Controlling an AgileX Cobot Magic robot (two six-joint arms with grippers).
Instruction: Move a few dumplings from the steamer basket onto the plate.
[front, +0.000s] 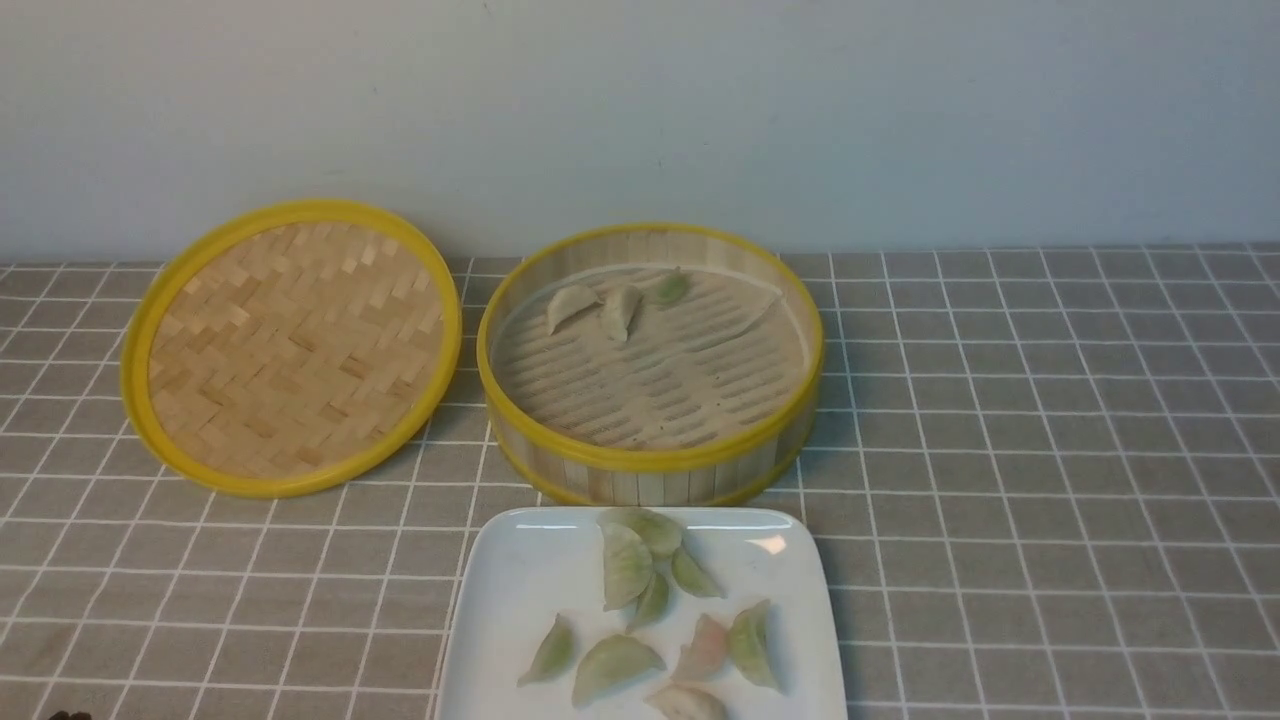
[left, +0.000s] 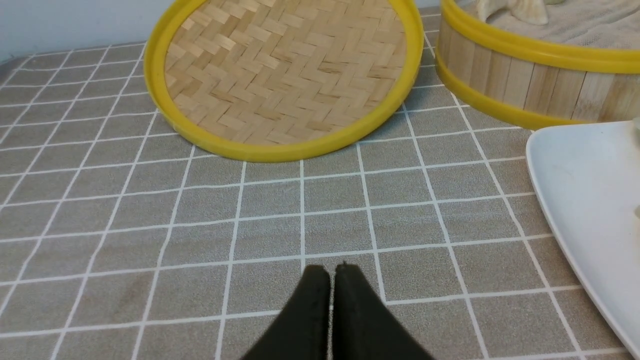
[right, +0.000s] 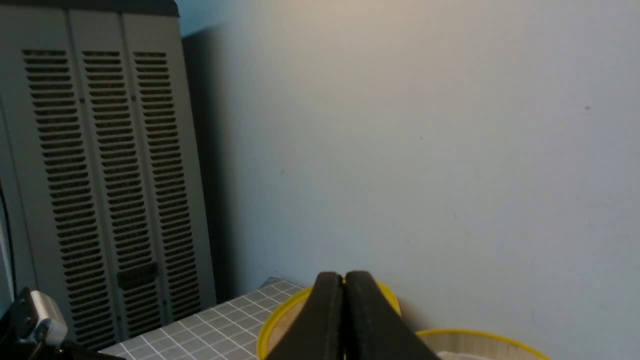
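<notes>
The steamer basket (front: 650, 460) stands mid-table against the wall; three dumplings (front: 620, 310) lie at its far side on a pale liner. In front of it the white plate (front: 500, 600) carries several dumplings (front: 625, 565), pale green and one pinkish. My left gripper (left: 332, 270) is shut and empty, low over the cloth to the left of the plate (left: 580, 190), with the woven lid beyond it. My right gripper (right: 344, 276) is shut and empty, raised and facing the wall, the steamer basket's rim (right: 480, 336) below it. Neither arm shows in the front view.
The woven yellow-rimmed lid (front: 290, 345) leans against the wall left of the basket; it also shows as the lid (left: 285, 75) and lid (right: 280, 320). A grey checked cloth (front: 1050, 450) covers the table. A grey louvred cabinet (right: 100, 175) stands at the left beyond the table.
</notes>
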